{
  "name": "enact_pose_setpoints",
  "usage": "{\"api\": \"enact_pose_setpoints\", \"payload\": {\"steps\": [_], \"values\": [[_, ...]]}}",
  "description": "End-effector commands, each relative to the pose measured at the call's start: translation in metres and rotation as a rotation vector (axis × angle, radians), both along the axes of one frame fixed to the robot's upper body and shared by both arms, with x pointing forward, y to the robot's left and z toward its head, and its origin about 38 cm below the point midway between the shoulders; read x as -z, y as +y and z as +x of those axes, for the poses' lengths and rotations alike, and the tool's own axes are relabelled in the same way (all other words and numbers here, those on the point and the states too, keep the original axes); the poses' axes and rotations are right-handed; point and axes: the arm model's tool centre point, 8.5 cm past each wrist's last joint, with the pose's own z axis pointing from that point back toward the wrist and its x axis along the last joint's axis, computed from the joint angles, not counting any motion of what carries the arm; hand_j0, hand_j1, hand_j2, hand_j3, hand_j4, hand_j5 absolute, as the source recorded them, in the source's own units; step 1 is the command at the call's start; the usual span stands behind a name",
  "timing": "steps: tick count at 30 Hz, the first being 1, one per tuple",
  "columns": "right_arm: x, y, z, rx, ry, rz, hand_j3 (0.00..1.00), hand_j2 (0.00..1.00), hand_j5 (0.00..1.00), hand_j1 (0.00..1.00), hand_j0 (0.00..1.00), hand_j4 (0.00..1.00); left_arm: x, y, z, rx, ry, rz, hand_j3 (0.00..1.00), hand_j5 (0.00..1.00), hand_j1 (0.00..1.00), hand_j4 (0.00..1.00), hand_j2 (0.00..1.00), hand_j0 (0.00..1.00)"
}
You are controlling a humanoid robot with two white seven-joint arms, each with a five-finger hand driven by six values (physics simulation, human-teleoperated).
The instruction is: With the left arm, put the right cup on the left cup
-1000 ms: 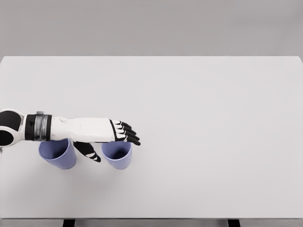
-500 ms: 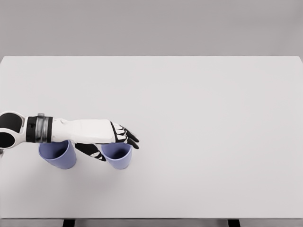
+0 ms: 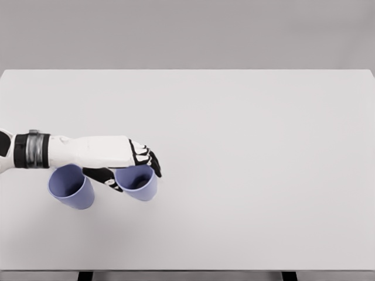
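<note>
Our left hand grips the right cup at its rim; we risk knocking the near left cup.

Two lavender cups, right cup tilted in robot hand, left cup just beside.

Just one view here, the head camera, perched high and tilted steeply down toward twelve o'clock across the white tabletop. It sits far enough back to catch nearly the whole top, far edge included, with a grey backdrop beyond. The near edge and two dark legs peek in at six o'clock.
</note>
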Motion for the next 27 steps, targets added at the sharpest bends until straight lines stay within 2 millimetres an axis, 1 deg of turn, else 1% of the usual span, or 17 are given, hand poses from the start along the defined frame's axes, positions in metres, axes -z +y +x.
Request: {"api": "enact_pose_setpoints", "payload": {"steps": [1, 2, 5, 8, 11, 14, 16, 20, 25, 27], "values": [[0.000, 0.000, 0.000, 0.000, 0.000, 0.000, 1.00, 1.00, 1.00, 1.00, 1.00, 1.00, -0.015, 0.010, 0.000, -0.017, -0.016, -0.015, 0.42, 0.42, 0.42, 0.42, 0.42, 0.42], [0.000, 0.000, 0.000, 0.000, 0.000, 0.000, 1.00, 1.00, 1.00, 1.00, 1.00, 1.00, -0.021, 0.016, 0.001, -0.030, -0.023, -0.014, 0.42, 0.42, 0.42, 0.42, 0.42, 0.42], [0.000, 0.000, 0.000, 0.000, 0.000, 0.000, 1.00, 1.00, 1.00, 1.00, 1.00, 1.00, -0.039, 0.025, 0.005, -0.047, -0.047, -0.022, 0.42, 0.42, 0.42, 0.42, 0.42, 0.42], [0.000, 0.000, 0.000, 0.000, 0.000, 0.000, 1.00, 1.00, 1.00, 1.00, 1.00, 1.00, -0.052, 0.025, 0.008, -0.046, -0.068, -0.036, 0.42, 0.42, 0.42, 0.42, 0.42, 0.42], [0.000, 0.000, 0.000, 0.000, 0.000, 0.000, 1.00, 1.00, 1.00, 1.00, 1.00, 1.00, -0.063, 0.031, 0.010, -0.057, -0.078, -0.040, 0.42, 0.42, 0.42, 0.42, 0.42, 0.42], [0.000, 0.000, 0.000, 0.000, 0.000, 0.000, 1.00, 1.00, 1.00, 1.00, 1.00, 1.00, -0.077, 0.042, 0.011, -0.078, -0.096, -0.033, 0.42, 0.42, 0.42, 0.42, 0.42, 0.42], [0.000, 0.000, 0.000, 0.000, 0.000, 0.000, 1.00, 1.00, 1.00, 1.00, 1.00, 1.00, -0.090, 0.050, 0.011, -0.093, -0.105, -0.037, 0.42, 0.42, 0.42, 0.42, 0.42, 0.42], [0.000, 0.000, 0.000, 0.000, 0.000, 0.000, 1.00, 1.00, 1.00, 1.00, 1.00, 1.00, -0.112, 0.073, 0.008, -0.139, -0.123, -0.015, 0.42, 0.42, 0.42, 0.42, 0.42, 0.42], [0.000, 0.000, 0.000, 0.000, 0.000, 0.000, 1.00, 1.00, 1.00, 1.00, 1.00, 1.00, -0.129, 0.101, 0.000, -0.204, -0.114, 0.015, 0.42, 0.42, 0.42, 0.42, 0.42, 0.42], [0.000, 0.000, 0.000, 0.000, 0.000, 0.000, 1.00, 1.00, 1.00, 1.00, 1.00, 1.00, -0.130, 0.105, -0.002, -0.213, -0.116, 0.025, 0.42, 0.42, 0.42, 0.42, 0.42, 0.42]]}}
